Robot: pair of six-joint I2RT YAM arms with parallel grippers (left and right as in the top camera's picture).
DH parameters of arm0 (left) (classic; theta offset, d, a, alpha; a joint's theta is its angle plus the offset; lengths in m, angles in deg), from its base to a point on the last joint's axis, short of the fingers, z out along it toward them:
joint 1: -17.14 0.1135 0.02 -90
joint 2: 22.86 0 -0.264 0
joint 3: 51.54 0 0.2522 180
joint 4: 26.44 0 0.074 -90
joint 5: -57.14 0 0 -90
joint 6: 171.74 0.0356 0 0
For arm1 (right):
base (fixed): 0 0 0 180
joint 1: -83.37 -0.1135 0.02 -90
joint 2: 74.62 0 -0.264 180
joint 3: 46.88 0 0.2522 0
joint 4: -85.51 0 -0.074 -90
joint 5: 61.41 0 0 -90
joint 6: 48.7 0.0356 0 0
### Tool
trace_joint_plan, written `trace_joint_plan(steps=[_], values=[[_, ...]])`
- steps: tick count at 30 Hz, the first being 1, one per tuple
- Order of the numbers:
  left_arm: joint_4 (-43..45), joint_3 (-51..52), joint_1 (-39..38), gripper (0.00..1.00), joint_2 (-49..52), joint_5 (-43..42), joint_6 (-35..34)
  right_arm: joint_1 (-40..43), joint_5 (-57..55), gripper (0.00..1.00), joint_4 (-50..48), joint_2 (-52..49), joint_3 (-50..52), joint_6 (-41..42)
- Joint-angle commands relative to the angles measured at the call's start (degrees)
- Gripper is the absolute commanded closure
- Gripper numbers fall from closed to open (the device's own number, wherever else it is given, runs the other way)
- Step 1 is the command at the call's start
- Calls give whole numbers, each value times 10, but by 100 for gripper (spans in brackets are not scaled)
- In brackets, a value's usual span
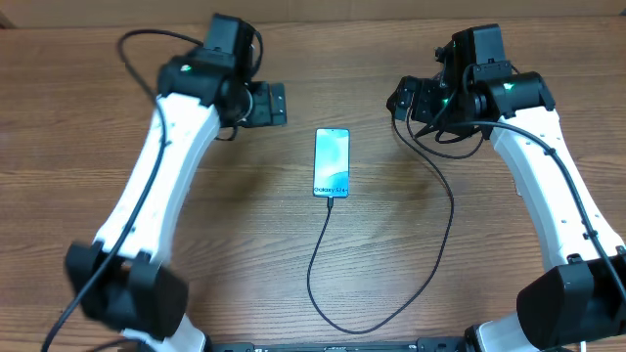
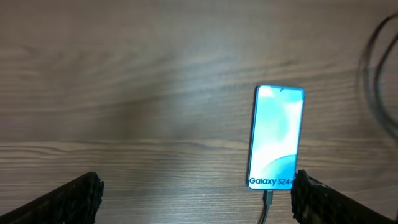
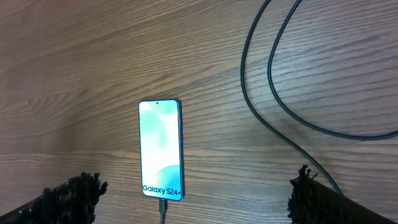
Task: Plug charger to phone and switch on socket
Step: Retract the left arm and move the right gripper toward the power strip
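We log phone (image 1: 332,163) lit, flat on table (image 1: 235,225), charger (image 1: 323,264) apparently seated in phone's lower edge: plugging judged done, switching left, socket unseen; left claw (image 2: 196,194) and right claw (image 3: 196,196) spread empty, flanking phone.

The left arm (image 1: 161,166) rises from the near left corner of the desk and stretches toward the far edge, with its white link slanting inward. The left gripper (image 1: 276,105) is turned toward the middle of the desk. Its fingers (image 2: 71,199) stand wide apart and hold nothing. The right arm (image 1: 553,171) does the same from the near right corner. The right gripper (image 1: 399,100) also faces inward, gaping and empty.
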Motion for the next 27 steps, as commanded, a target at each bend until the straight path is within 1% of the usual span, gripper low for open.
trace_joint_plan(steps=[1,12,17,22,24,27], values=[[-3,2,-1,0,-27,28,13,0,-6,0,-3,16,-6,-7],[-3,3,-1,0,-27,28,13,0,-3,0,-2,16,-6,-7],[-3,3,-1,0,-27,28,13,14,37,0,2,16,-9,-7],[-3,3,-1,0,-27,28,13,86,125,0,46,16,-38,-46],[-3,3,-1,0,-27,28,13,132,160,0,77,16,-60,-71],[-3,3,-1,0,-27,28,13,208,183,0,133,15,-103,-106]])
